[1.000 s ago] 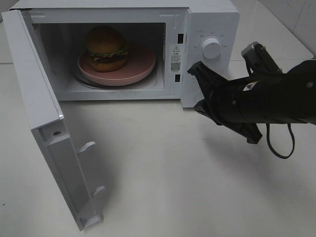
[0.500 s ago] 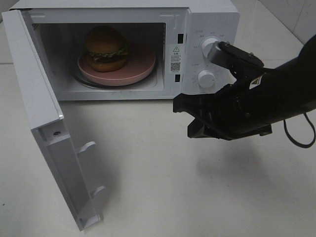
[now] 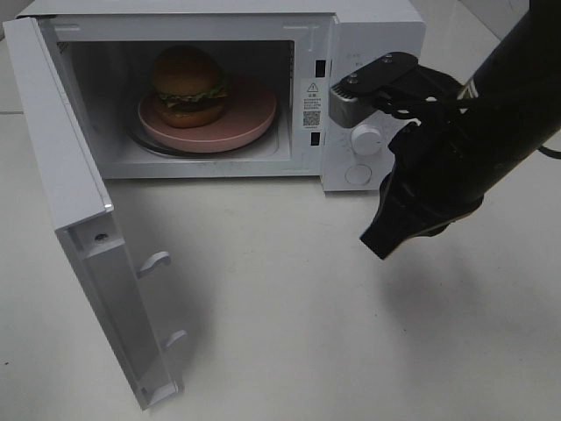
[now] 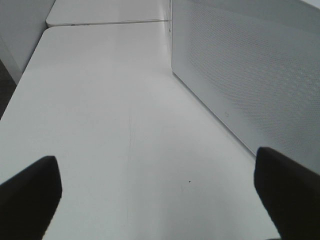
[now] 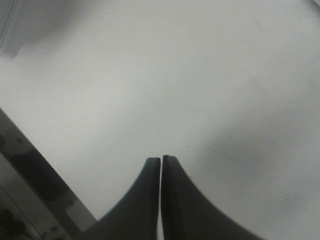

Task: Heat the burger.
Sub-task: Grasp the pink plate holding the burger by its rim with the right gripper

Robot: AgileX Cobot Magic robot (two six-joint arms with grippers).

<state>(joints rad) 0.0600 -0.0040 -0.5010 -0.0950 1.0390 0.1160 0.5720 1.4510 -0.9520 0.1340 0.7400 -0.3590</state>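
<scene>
Exterior high view: the burger (image 3: 187, 85) sits on a pink plate (image 3: 254, 118) inside the microwave (image 3: 377, 35), whose door (image 3: 61, 167) stands wide open. My right gripper (image 3: 377, 244) hovers over the desk (image 3: 289, 333), jaws pressed together on nothing. My left gripper (image 4: 155, 165) holds its jaws spread wide, empty.

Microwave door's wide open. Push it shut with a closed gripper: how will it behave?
The door looks like a rigid panel, so it should swing on its hinge rather than flex. Its two latch hooks stick out at the free edge; a push there might snag. The microwave sits on a smooth table, so a hard shove could slide it.
</scene>
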